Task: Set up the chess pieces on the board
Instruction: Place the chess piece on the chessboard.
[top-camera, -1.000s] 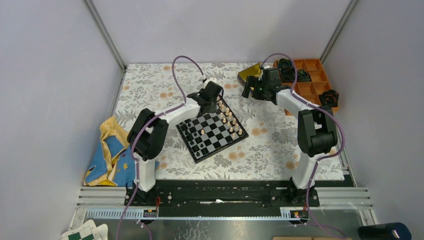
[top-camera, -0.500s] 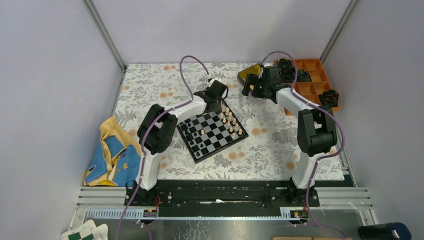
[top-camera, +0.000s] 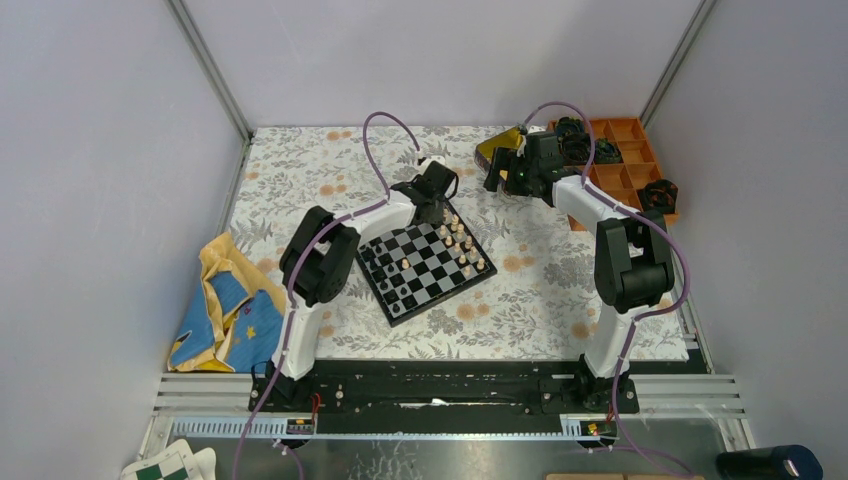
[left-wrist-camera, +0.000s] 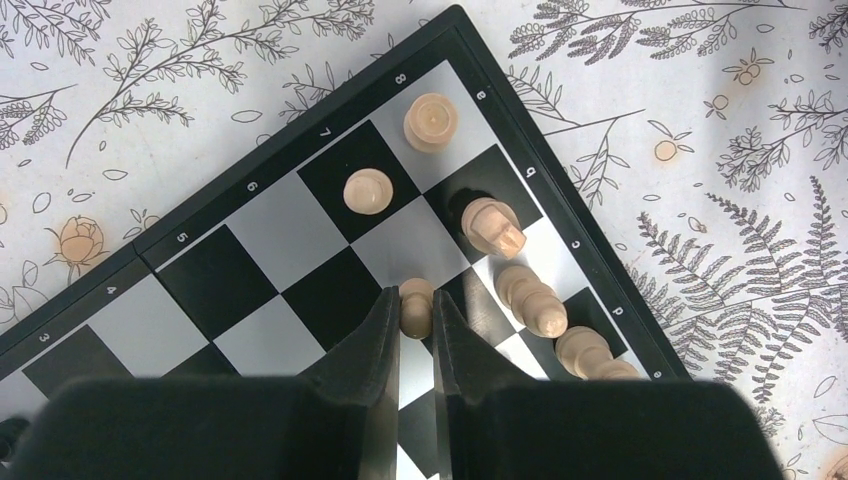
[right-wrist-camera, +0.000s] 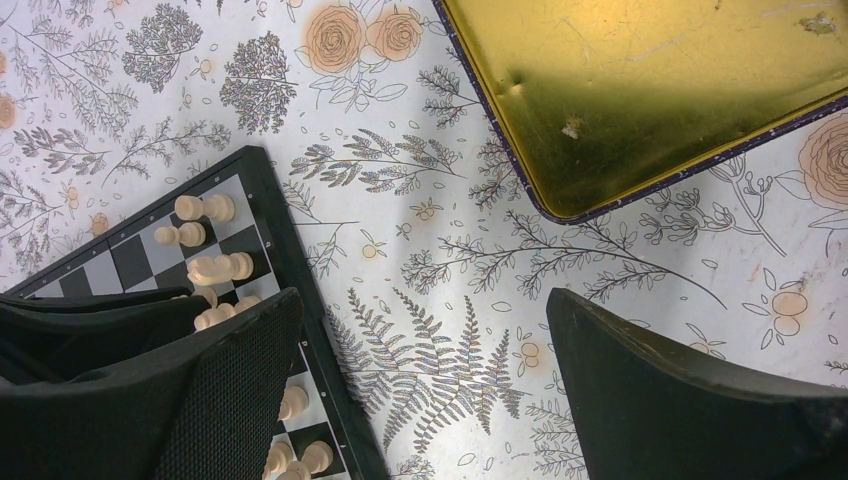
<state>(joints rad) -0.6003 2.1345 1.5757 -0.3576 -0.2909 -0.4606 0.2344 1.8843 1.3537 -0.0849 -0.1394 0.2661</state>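
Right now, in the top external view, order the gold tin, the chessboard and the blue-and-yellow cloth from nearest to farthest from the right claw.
1. The gold tin, just beyond the right claw, at the table's far side.
2. The chessboard, to the claw's left, mid-table.
3. The blue-and-yellow cloth, at the far left edge.

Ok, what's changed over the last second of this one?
The left arm swung its elbow rightward toward the board, and the left gripper edged right over the board's far corner, mostly in the first half second. It now sits shut on a tan pawn; when it gripped cannot be told. The right gripper, open near the gold tin, the board and the other pieces stayed put.
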